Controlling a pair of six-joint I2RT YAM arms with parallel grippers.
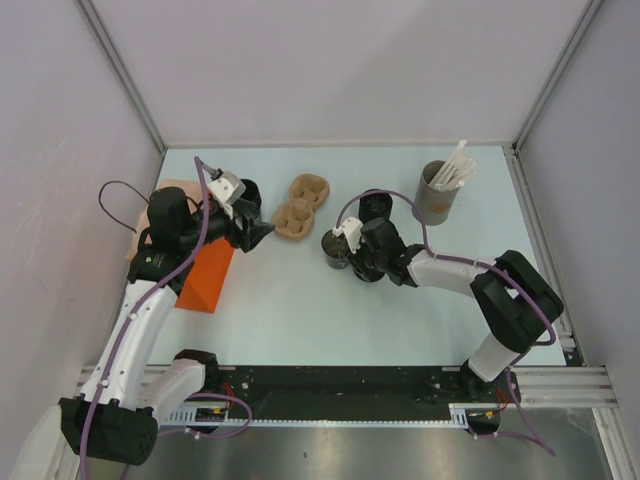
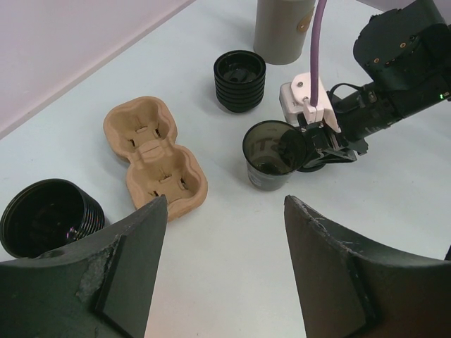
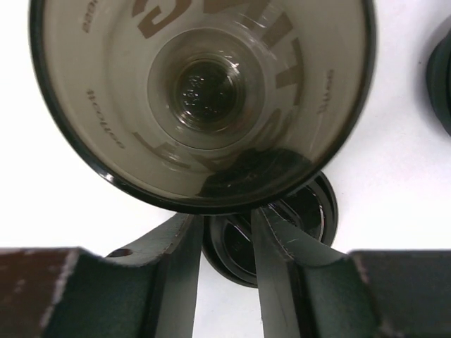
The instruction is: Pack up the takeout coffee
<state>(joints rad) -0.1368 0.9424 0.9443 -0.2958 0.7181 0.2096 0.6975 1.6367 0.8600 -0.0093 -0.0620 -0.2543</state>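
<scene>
The takeout coffee cup (image 1: 335, 246) (image 2: 266, 156) (image 3: 201, 98) is a dark see-through cup standing near the table's middle, with no lid on it. My right gripper (image 1: 347, 252) (image 2: 320, 144) (image 3: 225, 220) is right beside it, lowered over a black lid (image 3: 310, 211) lying flat by the cup's base. Its jaws stand narrowly apart, the lid shows through the gap, and the cup's rim hides the fingertips. My left gripper (image 1: 262, 232) (image 2: 224, 204) hangs wide open and holds nothing, left of the brown pulp carrier (image 1: 300, 207) (image 2: 156, 158). The orange paper bag (image 1: 205, 278) sits under the left arm.
One stack of black lids (image 1: 375, 207) (image 2: 240, 79) stands behind the cup. A stack of dark cups is by the left gripper. A grey-brown cylinder of white sticks (image 1: 437, 192) (image 2: 282, 28) stands at the back right. Walls close in the table's far and side edges.
</scene>
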